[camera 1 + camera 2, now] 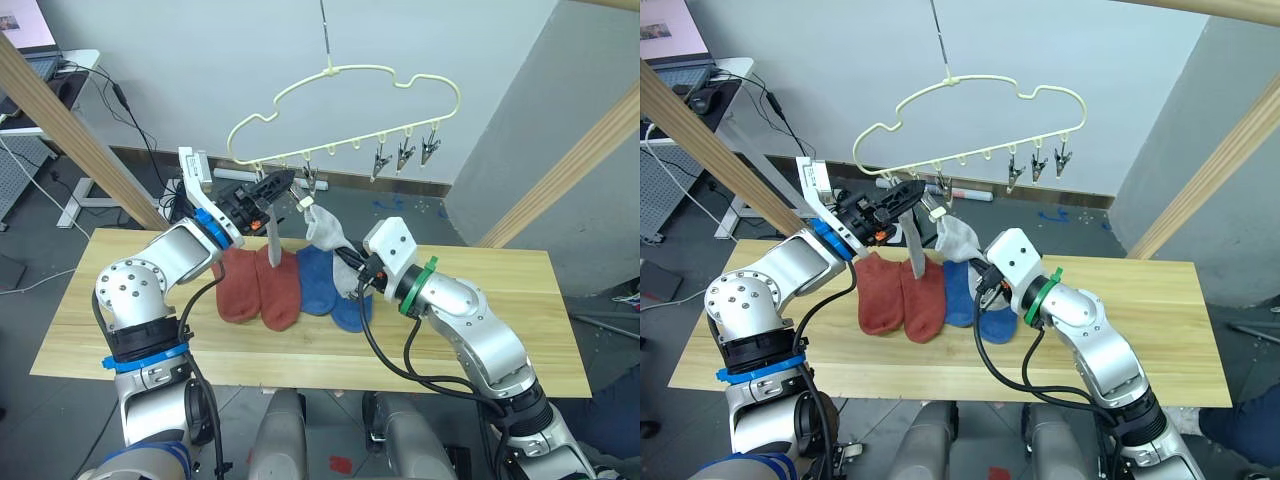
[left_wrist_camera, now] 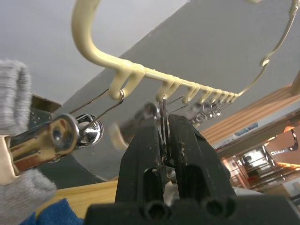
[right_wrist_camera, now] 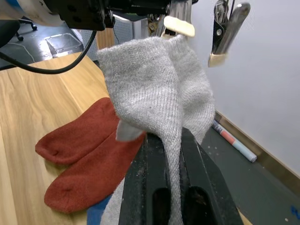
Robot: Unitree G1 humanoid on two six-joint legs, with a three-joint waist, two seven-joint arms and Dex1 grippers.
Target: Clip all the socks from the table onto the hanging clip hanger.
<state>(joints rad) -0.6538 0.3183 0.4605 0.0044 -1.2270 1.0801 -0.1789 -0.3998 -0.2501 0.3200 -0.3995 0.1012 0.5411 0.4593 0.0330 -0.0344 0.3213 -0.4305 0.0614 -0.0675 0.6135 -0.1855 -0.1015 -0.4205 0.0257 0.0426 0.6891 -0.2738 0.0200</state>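
The left pincer [image 1: 283, 184] is pinched narrow on a metal clip [image 2: 163, 123] of the hanger [image 1: 345, 115], squeezing its handles. Just beside it, on its left, hangs a grey sock [image 1: 273, 238] already clipped. The right pincer [image 3: 172, 154] grips the second grey sock [image 3: 159, 93], soft ribbed knit, its cuff raised just under the clips. To do it well, I'd judge: keep the clip squeezed wide, feed the cuff deep between its tips, then release. Below both pincers, red socks [image 1: 258, 285] and blue socks [image 1: 330, 285] lie flat on the pale grained table [image 1: 500, 330].
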